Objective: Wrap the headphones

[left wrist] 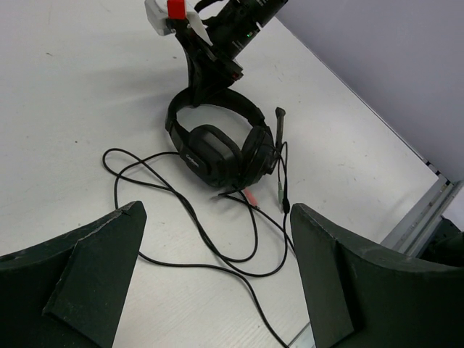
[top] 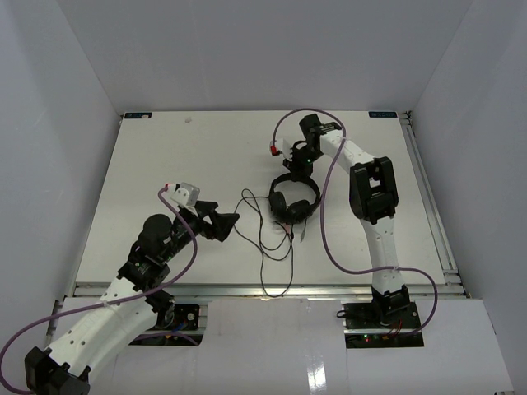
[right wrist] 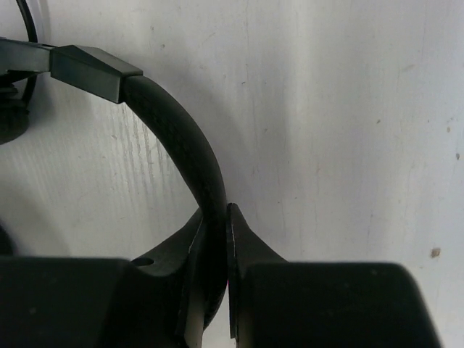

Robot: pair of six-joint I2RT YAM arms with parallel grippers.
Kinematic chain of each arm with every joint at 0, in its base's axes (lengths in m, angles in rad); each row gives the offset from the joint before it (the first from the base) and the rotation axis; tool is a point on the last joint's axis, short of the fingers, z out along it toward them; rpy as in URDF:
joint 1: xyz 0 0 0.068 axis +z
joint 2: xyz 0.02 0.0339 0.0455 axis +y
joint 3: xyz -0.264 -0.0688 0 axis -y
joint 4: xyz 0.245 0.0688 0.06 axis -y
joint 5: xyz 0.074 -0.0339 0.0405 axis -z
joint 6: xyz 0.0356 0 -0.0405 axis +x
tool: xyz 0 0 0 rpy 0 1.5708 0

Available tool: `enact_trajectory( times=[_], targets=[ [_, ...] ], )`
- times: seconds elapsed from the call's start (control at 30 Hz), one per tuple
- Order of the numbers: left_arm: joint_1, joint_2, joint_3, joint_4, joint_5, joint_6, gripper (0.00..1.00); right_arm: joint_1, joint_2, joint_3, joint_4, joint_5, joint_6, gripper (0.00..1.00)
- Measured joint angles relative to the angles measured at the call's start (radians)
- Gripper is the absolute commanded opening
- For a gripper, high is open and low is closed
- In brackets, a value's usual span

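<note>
Left arm point(top: 115, 317) and right arm point(top: 379, 243) are showing white link shells with black joint housings. A purple cable point(top: 320, 216) is running along each arm. Left fingers point(left wrist: 80, 272) are looking matte black, broad and wedge-shaped, with scuffed pale edges; right fingers point(right wrist: 326, 304) are showing black too. A white wrist block point(top: 284, 146) is carrying a red tag. Small red and green lights are glowing on the right wrist.

Right end effector point(right wrist: 216, 225) clamped on the headphones point(right wrist: 170, 119) — at the arched band, white table point(right wrist: 348, 109) beneath
</note>
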Motion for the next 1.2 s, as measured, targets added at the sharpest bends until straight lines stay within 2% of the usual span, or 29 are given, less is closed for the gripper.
enact_trajectory(
  times=[0.17,0.43,0.7,0.97,1.2],
  targets=[
    [0.0,-0.004,0.0,-0.014,0.052,-0.02,0.92,-0.001,-0.133,-0.152,0.058,0.02,0.183,0.08],
    [0.0,-0.065,0.0,-0.041,0.108,-0.076,0.91,0.001,-0.616,-0.526,0.259,0.078,0.562,0.08],
    [-0.001,0.016,0.01,-0.045,0.161,-0.145,0.91,0.019,-0.967,-0.768,0.435,0.292,0.848,0.08],
    [-0.011,0.112,0.015,-0.012,0.23,-0.144,0.93,0.011,-1.137,-0.923,0.534,0.45,0.972,0.08],
    [-0.013,0.199,0.015,0.104,0.271,-0.049,0.97,-0.046,-1.159,-0.937,0.558,0.34,0.964,0.08]
  ],
)
